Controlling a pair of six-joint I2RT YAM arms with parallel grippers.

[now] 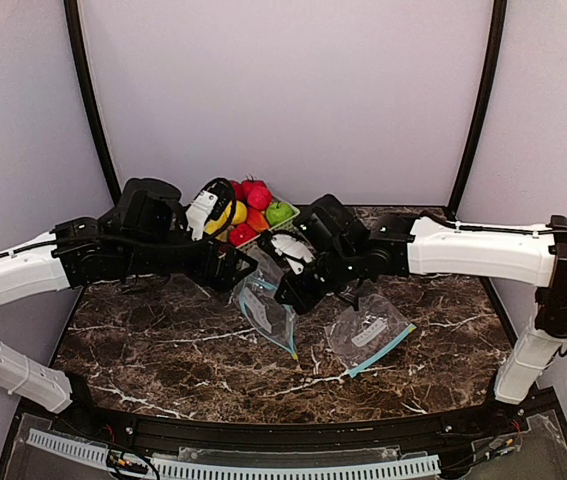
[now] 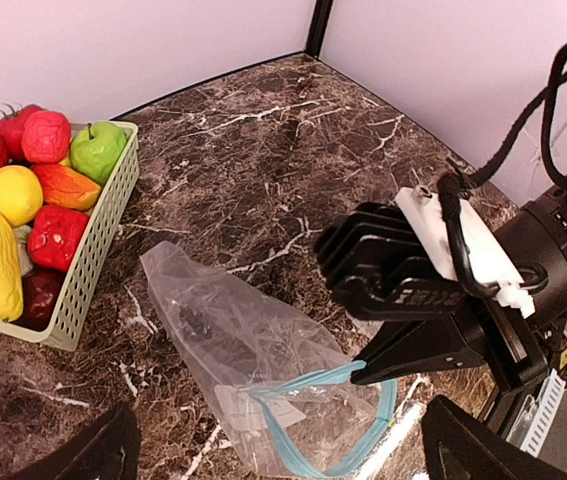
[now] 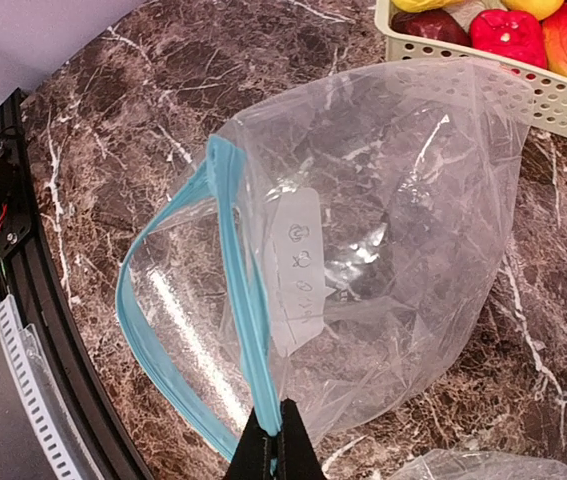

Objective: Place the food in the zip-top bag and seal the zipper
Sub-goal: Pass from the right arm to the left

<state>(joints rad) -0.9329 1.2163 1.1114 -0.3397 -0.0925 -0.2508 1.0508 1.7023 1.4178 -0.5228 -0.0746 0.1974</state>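
The zip-top bag [image 3: 393,230] is clear with a blue zipper, and its mouth hangs open. My right gripper [image 3: 278,445] is shut on one zipper lip and holds it up; the same grip shows in the left wrist view [image 2: 360,377]. My left gripper [image 2: 283,445] is open, its fingers up above the bag [image 2: 233,340], touching nothing. The food [image 2: 23,190] is toy fruit and vegetables in red, yellow, orange and green, piled in the basket [image 2: 98,260]. From above, both grippers [image 1: 233,268] [image 1: 285,293] meet over the bag [image 1: 271,315].
A second clear bag [image 1: 368,335] lies flat to the right of the held one, its corner in the right wrist view [image 3: 483,465]. The pale green slatted basket [image 1: 285,222] stands at the back of the marble table, close behind both grippers.
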